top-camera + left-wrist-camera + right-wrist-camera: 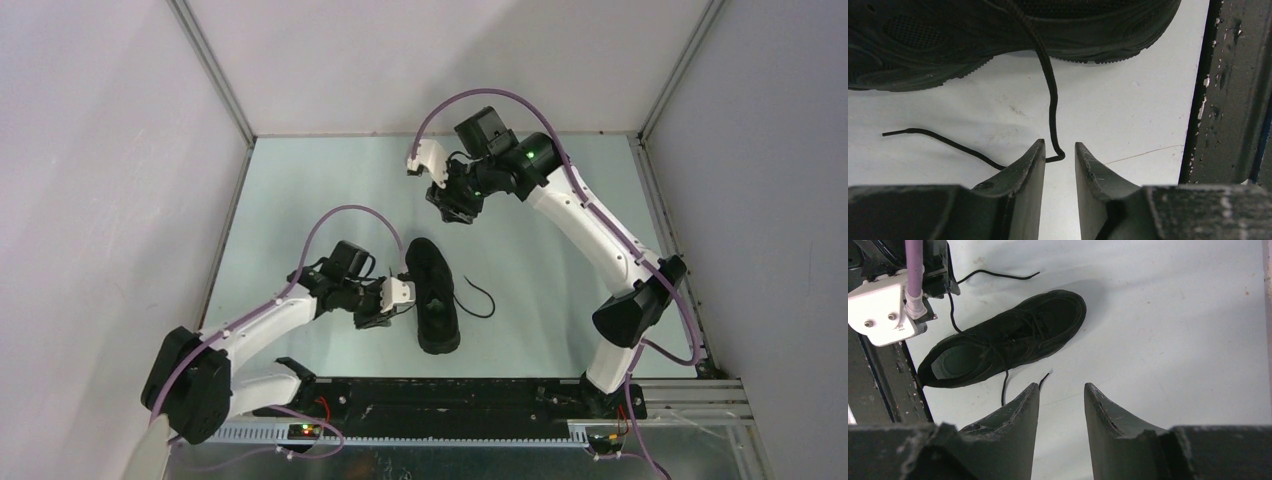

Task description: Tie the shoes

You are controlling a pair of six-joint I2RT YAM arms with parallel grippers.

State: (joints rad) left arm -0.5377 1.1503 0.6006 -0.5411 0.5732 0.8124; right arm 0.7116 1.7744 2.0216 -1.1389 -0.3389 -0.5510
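Observation:
The black sneaker [435, 295] lies on the pale table, toe toward the far side; it also shows in the left wrist view [998, 35] and the right wrist view [1008, 340]. My left gripper [392, 312] is low at the shoe's left side, open. One lace [1050, 100] runs from the shoe down between its fingertips [1059, 148], kinks there and trails off left, not pinched. My right gripper [455, 212] hangs open and empty above the table beyond the toe [1061, 387]. The other lace [480, 300] lies loose on the shoe's right side [1004, 387].
A black base rail [450, 400] runs along the near table edge, close to the shoe's heel, and shows in the left wrist view [1228, 100]. Grey walls with metal frame bars [215, 80] enclose the left, right and far sides.

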